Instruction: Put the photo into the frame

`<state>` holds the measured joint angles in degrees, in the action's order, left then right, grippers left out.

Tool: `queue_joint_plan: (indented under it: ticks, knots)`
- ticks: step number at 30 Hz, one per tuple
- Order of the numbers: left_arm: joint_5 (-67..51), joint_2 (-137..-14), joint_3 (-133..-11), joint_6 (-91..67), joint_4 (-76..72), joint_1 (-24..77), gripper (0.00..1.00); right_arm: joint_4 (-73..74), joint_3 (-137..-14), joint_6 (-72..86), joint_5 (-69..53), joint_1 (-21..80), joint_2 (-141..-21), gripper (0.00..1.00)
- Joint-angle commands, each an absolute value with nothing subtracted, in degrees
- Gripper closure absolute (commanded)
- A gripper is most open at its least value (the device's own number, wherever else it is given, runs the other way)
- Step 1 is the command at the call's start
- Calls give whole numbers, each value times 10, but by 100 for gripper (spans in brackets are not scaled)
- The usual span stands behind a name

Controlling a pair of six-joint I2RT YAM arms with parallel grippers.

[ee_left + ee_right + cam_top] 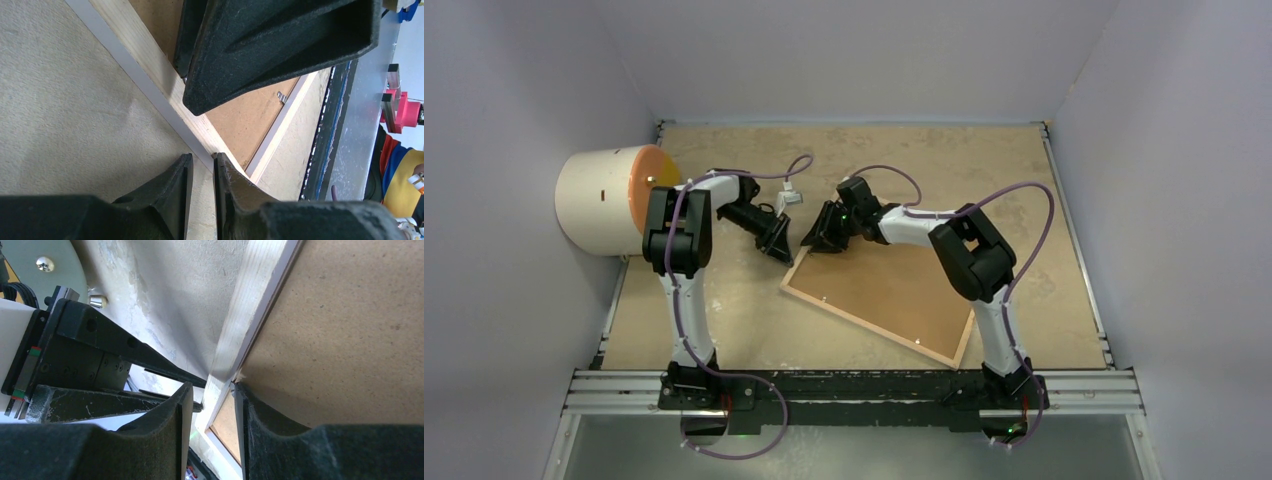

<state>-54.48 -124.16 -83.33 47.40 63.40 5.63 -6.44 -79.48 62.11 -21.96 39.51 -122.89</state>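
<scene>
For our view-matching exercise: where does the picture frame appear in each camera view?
Top view: frame lies centre-right on the table.
Left wrist: frame crosses diagonally, top-left to bottom-centre.
Right wrist: frame runs down the middle.
Shared landmark: brown board inside it.

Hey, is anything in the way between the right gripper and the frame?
Nothing visible. The right gripper straddles the wooden rim of the frame at its far left corner. The left gripper is at that same corner, beside the right one rather than between it and the rim.
</scene>
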Motion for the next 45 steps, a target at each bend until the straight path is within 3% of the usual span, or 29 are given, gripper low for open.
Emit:
queue_joint_plan:
  ticks: [1,38,45]
  knots:
    - [-544,-1227,-824,481,615,60,76,-70,-815,631,-234,403,-1234,62]
    - [-539,-1216,-826,482,617,60,78,-5,-822,583,-243,415,-1224,61]
    - [-529,-1209,-840,477,623,58,75,95,-867,472,-165,389,-1168,47]
